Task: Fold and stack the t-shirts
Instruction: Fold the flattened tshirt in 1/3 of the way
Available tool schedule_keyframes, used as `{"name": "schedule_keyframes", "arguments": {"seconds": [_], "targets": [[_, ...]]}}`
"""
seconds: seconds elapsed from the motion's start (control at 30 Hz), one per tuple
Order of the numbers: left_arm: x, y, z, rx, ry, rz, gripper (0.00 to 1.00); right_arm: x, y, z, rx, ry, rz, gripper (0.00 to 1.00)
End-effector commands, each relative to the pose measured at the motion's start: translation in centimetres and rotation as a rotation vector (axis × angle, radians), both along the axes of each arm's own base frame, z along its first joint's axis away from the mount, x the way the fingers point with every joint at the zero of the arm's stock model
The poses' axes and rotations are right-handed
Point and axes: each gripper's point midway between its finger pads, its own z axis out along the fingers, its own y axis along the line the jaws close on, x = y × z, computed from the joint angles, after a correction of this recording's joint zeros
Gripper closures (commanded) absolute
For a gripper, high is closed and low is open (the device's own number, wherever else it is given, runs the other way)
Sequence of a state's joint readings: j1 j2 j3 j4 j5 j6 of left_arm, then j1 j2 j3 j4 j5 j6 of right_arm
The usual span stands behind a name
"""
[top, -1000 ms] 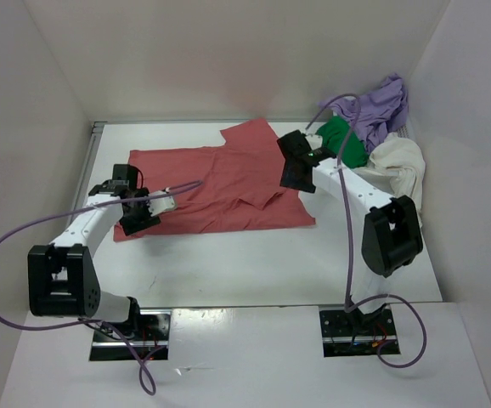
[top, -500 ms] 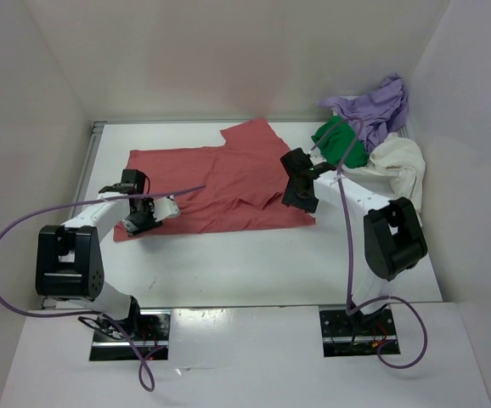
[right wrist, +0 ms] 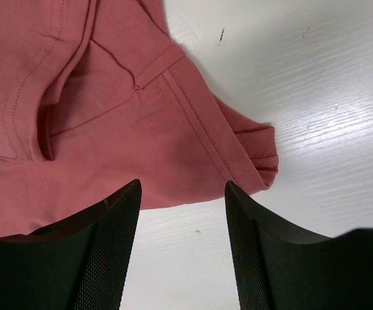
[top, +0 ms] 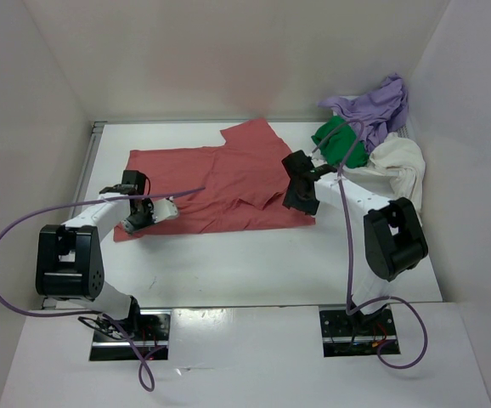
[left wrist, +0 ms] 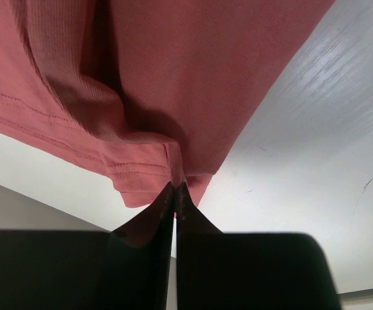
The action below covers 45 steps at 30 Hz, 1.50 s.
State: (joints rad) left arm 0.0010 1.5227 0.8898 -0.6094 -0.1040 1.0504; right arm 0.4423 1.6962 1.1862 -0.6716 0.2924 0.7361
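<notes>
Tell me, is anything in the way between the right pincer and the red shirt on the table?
No, nothing visible is. The right pincer is open right over a corner of the salmon-red cloth t-shirt, with only bare white table beside it.

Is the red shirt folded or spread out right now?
Spread: the salmon-red shirt lies mostly flat across the table, with the left pincer shut on one hem corner.

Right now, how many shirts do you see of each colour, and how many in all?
Red shirt: 1
Green shirt: 1
Purple shirt: 1
Cream shirt: 1
Total: 4
</notes>
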Motion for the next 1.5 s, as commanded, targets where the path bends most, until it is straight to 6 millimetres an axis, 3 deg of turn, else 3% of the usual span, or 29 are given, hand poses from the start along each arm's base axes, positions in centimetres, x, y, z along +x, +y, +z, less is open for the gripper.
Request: {"name": "schedule_keyframes", "arguments": {"seconds": [0.0, 0.13, 0.27, 0.33, 0.37, 0.43, 0.47, 0.5, 0.57, 0.63, 0.67, 0.77, 0.83, 0.9, 0.97, 1.03, 1.13, 1.33, 1.47], "targets": [[0.9, 0.2, 0.4, 0.019, -0.015, -0.012, 0.97, 1.0, 0.1, 1.3, 0.03, -0.066, -0.014, 0.4], [4.2, 1.3, 2.3, 0.041, -0.123, 0.029, 1.0, 0.7, 0.0, 0.3, 0.018, -0.04, -0.014, 0.4], [8.8, 3.3, 5.4, 0.06, -0.296, 0.114, 1.0, 0.8, 0.2, 0.0, 0.021, -0.028, -0.01, 0.4], [10.2, 3.6, 6.3, 0.068, -0.352, 0.133, 1.0, 0.9, -0.1, 0.0, 0.021, -0.028, -0.019, 0.4], [10.4, 3.8, 5.7, 0.075, -0.344, 0.149, 1.0, 0.9, -0.1, 0.0, 0.021, -0.028, -0.019, 0.4], [10.9, 4.0, 5.7, 0.084, -0.359, 0.167, 0.94, 0.9, -0.1, 0.0, 0.017, -0.027, -0.011, 0.4], [10.9, 4.6, 5.8, 0.092, -0.361, 0.198, 0.86, 0.9, -0.1, 0.0, 0.017, -0.027, -0.011, 0.4], [10.8, 4.8, 5.4, 0.104, -0.349, 0.203, 0.65, 1.0, -0.4, 0.0, 0.017, -0.027, -0.02, 0.4], [10.8, 5.4, 5.4, 0.108, -0.355, 0.255, 0.57, 0.8, -0.6, -0.3, 0.013, -0.019, -0.02, 0.4], [10.8, 7.4, 6.3, 0.122, -0.382, 0.336, 0.41, 0.8, -1.0, 0.2, 0.019, -0.033, -0.033, 0.4], [10.5, 7.9, 6.4, 0.122, -0.377, 0.359, 0.39, 0.3, -1.2, 0.1, 0.021, -0.028, -0.041, 0.4], [8.8, 8.6, 7.5, 0.043, -0.351, 0.401, 0.34, -0.1, -3.5, 0.7, 0.04, -0.042, -0.106, 0.39], [6.7, 7.8, 8.2, -0.001, -0.31, 0.381, 0.33, -0.2, -5.2, 0.9, 0.066, -0.05, -0.163, 0.39], [3.2, 7.2, 6.0, -0.006, -0.201, 0.371, 0.31, -0.2, -6.0, 0.7, 0.105, -0.046, -0.175, 0.36], [1.1, 6.8, 5.1, -0.007, -0.17, 0.371, 0.29, -0.1, -5.9, 0.3, 0.134, -0.046, -0.153, 0.35], [-0.9, 6.1, 2.8, -0.025, -0.112, 0.383, 0.29, 0.2, -5.4, -0.4, 0.169, -0.029, -0.132, 0.34], [-1.4, 6.0, 1.6, -0.066, -0.09, 0.443, 0.27, 0.3, -4.6, -1.3, 0.196, -0.003, -0.095, 0.34], [0.7, 6.0, 1.5, -0.165, -0.132, 0.527, 0.27, 0.1, -3.9, -2.3, 0.23, 0.026, -0.078, 0.34], [0.6, 5.2, 0.0, -0.21, -0.081, 0.518, 0.25, -0.4, -3.7, -3.0, 0.244, 0.051, -0.095, 0.34]]}}
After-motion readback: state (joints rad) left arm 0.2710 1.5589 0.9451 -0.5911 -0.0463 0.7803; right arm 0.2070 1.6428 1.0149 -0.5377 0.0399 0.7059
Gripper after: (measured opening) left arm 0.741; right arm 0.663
